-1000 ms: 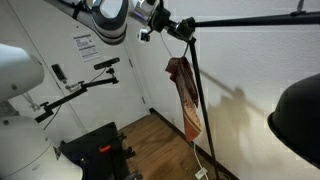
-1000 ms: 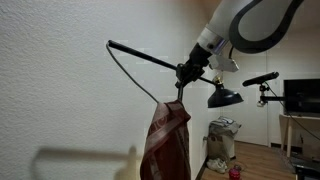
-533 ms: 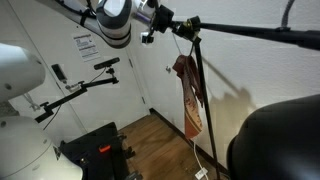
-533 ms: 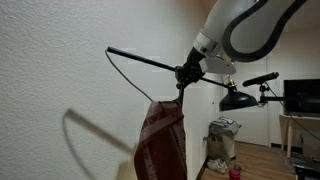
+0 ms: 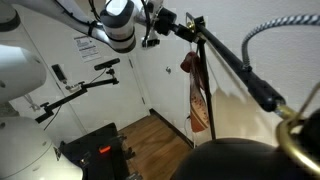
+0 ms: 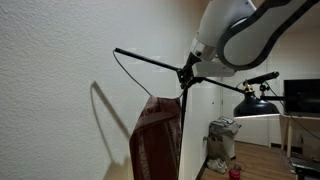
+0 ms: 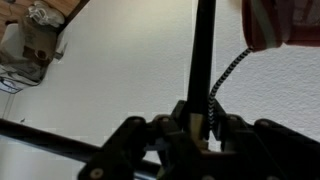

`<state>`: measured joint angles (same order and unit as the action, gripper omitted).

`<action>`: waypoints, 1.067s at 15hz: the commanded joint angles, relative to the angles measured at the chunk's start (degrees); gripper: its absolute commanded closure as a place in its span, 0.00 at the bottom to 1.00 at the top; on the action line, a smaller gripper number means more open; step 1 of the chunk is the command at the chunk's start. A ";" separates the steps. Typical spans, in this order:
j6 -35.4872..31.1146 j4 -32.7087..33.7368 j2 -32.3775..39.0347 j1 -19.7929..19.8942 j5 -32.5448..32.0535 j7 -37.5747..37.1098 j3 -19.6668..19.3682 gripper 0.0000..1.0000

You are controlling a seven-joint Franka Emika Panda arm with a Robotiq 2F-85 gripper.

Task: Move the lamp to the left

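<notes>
The claw (image 7: pixel 200 128) is clamped tight on the pole of the lamp (image 7: pixel 203 50), high against a white wall (image 6: pixel 50 60). In an exterior view the dome shade (image 6: pixel 256 106) hangs below and beside the claw, and a reddish cloth (image 6: pixel 155 140) dangles beneath it.

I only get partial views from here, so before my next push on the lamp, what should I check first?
1. Grip: the gripper is shut on the lamp at its pole, near the joint: ok.
2. Shade clearance: it fills the bottom of an exterior view and looks very close to that camera: not ok.
3. The reddish-brown cloth hangs by the pole; whether it would snag: cannot tell.
4. The cord curves loosely and is not taut: ok.
5. Lamp base: out of view, cannot tell.
</notes>
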<state>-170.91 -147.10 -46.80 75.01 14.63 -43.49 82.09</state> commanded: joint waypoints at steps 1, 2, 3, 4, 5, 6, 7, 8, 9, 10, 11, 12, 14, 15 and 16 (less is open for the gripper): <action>2.22 1.66 -3.30 1.74 -2.84 0.05 0.35 0.93; 0.16 1.32 -0.10 0.76 -3.76 2.47 0.39 0.93; 0.13 1.39 -0.09 0.47 -4.60 3.22 0.76 0.93; -1.28 1.30 1.69 -0.06 -5.54 4.49 0.93 0.93; -2.77 1.17 3.86 -0.70 -6.41 6.20 1.06 0.93; -3.96 1.05 5.44 -1.14 -6.71 7.29 1.27 0.93; -5.47 1.00 7.15 -1.49 -7.00 8.34 1.43 0.93; -6.56 0.71 8.47 -2.18 -7.18 9.61 1.45 0.93; -7.53 0.77 9.61 -2.19 -7.57 11.57 1.57 0.93; -8.69 0.73 11.08 -2.28 -7.62 13.38 1.77 0.93; -9.90 0.59 12.44 -2.24 -7.68 15.15 2.01 0.93; -10.90 0.59 13.65 -2.03 -7.87 17.16 2.17 0.93; -13.36 0.12 16.34 -1.91 -8.34 20.76 2.23 0.93; -14.91 -0.14 17.65 -1.55 -8.86 22.38 2.36 0.93; -16.49 -0.46 18.88 -1.38 -9.45 24.04 2.27 0.93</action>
<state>-183.20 -146.41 -35.23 74.31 7.79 -25.71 84.03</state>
